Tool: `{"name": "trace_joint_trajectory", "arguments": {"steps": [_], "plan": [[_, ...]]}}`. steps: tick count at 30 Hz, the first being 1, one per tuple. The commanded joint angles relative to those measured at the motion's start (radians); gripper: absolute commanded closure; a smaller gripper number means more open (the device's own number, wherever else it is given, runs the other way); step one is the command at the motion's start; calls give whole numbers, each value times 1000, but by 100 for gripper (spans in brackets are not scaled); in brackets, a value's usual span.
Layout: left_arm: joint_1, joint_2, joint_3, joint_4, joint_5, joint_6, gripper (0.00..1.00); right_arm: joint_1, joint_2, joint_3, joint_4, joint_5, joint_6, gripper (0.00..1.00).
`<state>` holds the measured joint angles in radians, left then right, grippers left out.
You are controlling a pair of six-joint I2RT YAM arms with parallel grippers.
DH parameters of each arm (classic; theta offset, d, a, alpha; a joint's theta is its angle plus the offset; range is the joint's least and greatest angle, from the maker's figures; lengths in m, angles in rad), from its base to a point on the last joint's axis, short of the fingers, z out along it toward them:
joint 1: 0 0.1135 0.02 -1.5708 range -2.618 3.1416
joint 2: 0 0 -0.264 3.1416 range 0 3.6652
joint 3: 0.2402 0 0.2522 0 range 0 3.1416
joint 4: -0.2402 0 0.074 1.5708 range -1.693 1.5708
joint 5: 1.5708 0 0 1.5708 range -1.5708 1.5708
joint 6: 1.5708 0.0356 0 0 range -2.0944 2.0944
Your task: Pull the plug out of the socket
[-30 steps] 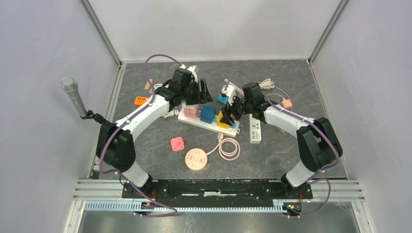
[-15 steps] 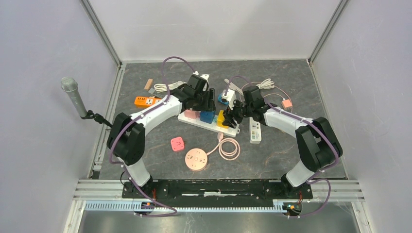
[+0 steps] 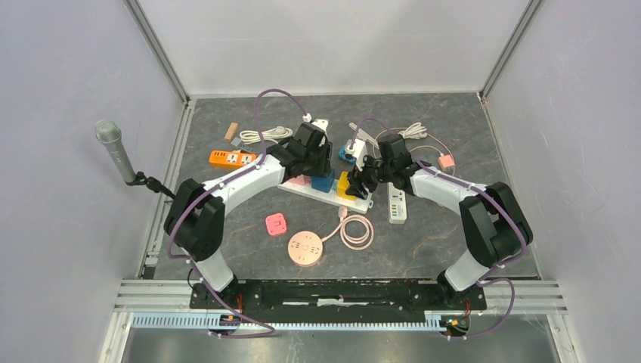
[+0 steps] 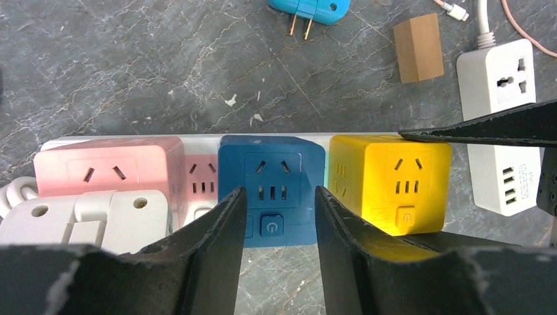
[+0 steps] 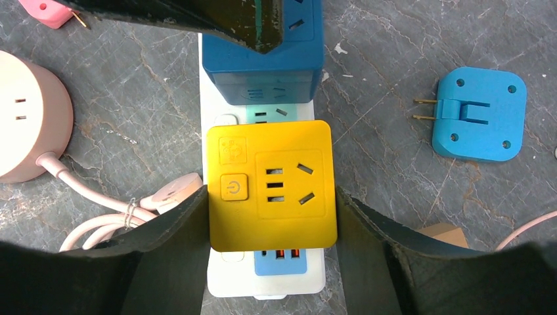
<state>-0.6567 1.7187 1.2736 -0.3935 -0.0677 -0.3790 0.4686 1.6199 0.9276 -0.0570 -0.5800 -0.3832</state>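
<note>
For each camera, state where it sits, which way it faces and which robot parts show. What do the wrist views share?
Top external: high behind the robot, looking down on the table; left arm and right arm whole.
Left wrist: on left arm, looking down at the blue cube; left pincer open above it.
Right wrist: on right arm, looking down at the yellow cube; right pincer gripping its sides.
Shared: both wrist views show both cubes and white strip.

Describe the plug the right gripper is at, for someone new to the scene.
Find the white power strip at the table's centre, carrying three coloured cubes in a row. It is the yellow cube at one end, beside the blue cube, clamped by the right gripper.
</note>
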Motion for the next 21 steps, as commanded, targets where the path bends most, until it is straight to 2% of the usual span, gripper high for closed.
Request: {"name": "trace_joint_trajectory", "arguments": {"steps": [1, 3, 5, 7, 9, 11, 17, 21], "plan": [[-12, 9, -94, -81, -19, 37, 51, -1, -1, 6, 75, -24, -2, 77], [-16, 6, -112, -76, -22, 36, 51, -1, -11, 4, 98, -40, 24, 77], [-18, 5, -123, -77, -27, 33, 52, -1, -17, 4, 117, -55, 56, 72], [-20, 1, -137, -70, -27, 33, 52, -1, -18, 3, 132, -67, 79, 52], [-21, -10, -153, -55, -26, 34, 52, -1, -8, -7, 144, -41, 83, 38], [-20, -19, -165, -44, -25, 31, 52, -1, 13, -5, 130, 3, 75, 31], [-20, -33, -180, -33, -27, 25, 51, 1, 37, 4, 81, 40, 42, 21], [-21, -32, -183, -32, -32, 20, 51, 8, 49, 18, 59, 32, 7, 20]]}}
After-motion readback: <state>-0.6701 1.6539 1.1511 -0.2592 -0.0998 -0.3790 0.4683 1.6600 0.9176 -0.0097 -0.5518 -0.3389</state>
